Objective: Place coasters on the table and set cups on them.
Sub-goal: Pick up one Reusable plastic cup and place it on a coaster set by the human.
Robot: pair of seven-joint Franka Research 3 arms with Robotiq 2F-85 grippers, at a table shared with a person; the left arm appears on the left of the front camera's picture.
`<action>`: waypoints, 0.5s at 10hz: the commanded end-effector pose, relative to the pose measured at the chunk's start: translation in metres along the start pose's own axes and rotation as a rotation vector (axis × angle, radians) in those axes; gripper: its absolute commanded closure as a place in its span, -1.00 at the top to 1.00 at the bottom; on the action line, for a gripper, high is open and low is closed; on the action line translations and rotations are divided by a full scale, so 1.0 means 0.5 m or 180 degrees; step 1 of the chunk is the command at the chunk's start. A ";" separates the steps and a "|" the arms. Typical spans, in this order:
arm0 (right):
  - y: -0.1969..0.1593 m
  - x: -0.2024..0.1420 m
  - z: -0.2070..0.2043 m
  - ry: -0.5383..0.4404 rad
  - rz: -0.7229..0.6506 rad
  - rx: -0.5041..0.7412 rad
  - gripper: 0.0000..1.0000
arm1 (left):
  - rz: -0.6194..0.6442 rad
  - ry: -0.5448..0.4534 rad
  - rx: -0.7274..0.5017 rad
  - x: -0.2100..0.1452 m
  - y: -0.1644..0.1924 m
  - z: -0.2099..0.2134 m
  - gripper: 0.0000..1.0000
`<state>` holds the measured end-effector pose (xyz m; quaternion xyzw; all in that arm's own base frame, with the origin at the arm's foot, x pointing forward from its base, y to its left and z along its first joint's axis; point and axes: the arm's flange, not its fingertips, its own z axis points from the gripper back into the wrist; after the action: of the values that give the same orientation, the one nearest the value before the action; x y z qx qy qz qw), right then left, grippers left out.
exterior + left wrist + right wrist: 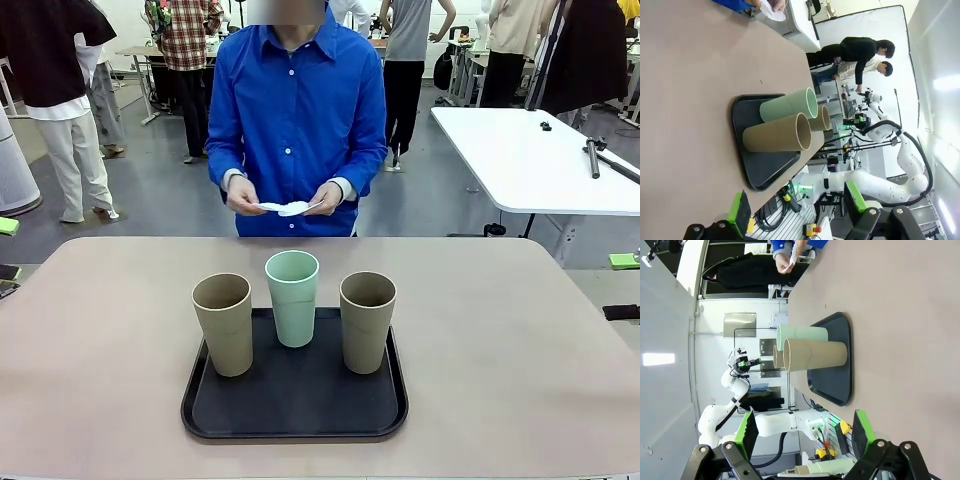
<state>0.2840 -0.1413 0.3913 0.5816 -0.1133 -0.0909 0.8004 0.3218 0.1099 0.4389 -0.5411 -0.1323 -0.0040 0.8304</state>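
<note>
Cups [292,297] upright on black tray [293,425], long axes vertical, mouths up: two tan in front, mint one between them, set farther back. Tall, matte, tapered. Tray sits on table [100,340], near-middle. Coasters [290,208], white, in person's hands [245,195] beyond far edge. Left gripper [793,194] and right gripper [805,417] both wide open, empty, well short of cups.

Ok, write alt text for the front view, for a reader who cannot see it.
Three tall cups stand upright on a black tray on a beige table: left tan cup, mint green cup slightly farther back, right tan cup. Behind the table, a person in a blue shirt holds white coasters.
</note>
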 end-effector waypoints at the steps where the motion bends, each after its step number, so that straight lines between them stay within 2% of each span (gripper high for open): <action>1: 0.001 0.001 0.002 -0.0015 0.0021 0.0046 1.00 | -0.0051 0.0010 -0.0026 0.002 0.002 0.005 1.00; 5: 0.001 0.001 0.002 -0.0015 0.0021 0.0046 1.00 | -0.0051 0.0010 -0.0026 0.002 0.002 0.005 1.00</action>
<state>0.2841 -0.1412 0.3913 0.5814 -0.1131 -0.0907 0.8006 0.3215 0.1098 0.4392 -0.5423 -0.1311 -0.0047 0.8299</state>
